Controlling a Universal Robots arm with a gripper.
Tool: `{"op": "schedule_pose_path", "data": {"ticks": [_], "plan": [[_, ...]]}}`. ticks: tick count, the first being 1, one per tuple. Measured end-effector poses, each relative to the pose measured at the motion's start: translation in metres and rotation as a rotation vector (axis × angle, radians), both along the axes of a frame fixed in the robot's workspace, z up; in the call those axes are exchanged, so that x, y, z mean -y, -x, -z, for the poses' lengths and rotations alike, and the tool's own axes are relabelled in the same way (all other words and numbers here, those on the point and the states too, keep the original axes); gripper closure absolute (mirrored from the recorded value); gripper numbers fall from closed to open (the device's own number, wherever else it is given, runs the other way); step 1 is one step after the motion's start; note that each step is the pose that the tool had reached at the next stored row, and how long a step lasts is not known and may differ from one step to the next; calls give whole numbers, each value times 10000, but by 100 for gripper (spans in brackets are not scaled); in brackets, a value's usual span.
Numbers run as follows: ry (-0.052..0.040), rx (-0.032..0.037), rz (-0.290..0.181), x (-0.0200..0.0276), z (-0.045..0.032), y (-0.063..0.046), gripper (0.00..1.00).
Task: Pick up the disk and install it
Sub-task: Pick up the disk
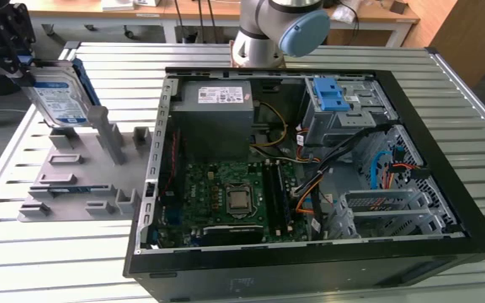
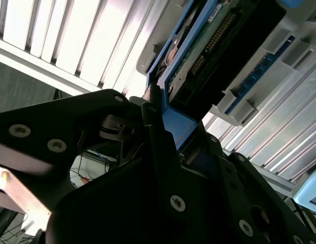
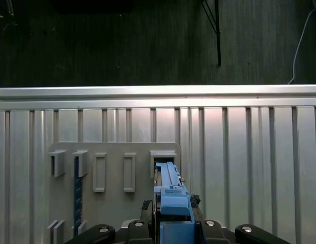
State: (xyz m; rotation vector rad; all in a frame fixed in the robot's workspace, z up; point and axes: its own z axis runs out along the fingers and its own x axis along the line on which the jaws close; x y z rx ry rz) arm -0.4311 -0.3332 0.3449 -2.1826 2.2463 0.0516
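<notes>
The disk (image 1: 57, 95), a silver hard drive with a blue-and-white label and a blue frame, stands upright on edge at the exterior view's far left. My gripper (image 1: 22, 63) is shut on its upper edge. The disk's lower end hangs close over the grey fixture plate (image 1: 65, 183); I cannot tell whether it still touches a slot. The second wrist view has the black fingers (image 2: 158, 152) clamped on the disk's blue frame (image 2: 175, 124), circuit-board side showing. In the first wrist view the disk (image 3: 170, 195) appears edge-on above the fixture plate (image 3: 114, 203).
An open black computer case (image 1: 444, 208) lies on the slatted metal table (image 1: 470, 95), with a grey power supply (image 1: 217, 104), a motherboard (image 1: 234, 196) and a blue-latched drive bay (image 1: 331, 95). The arm's base (image 1: 276, 31) stands behind the case. Upright grey holders (image 1: 108, 136) rise from the fixture.
</notes>
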Motion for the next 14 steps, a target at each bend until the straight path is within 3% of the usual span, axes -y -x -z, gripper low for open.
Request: {"op": "schedule_pose_path", "data": {"ticks": [14], "plan": [[-12, 3, 0, 0, -118, 1, 64]]}}
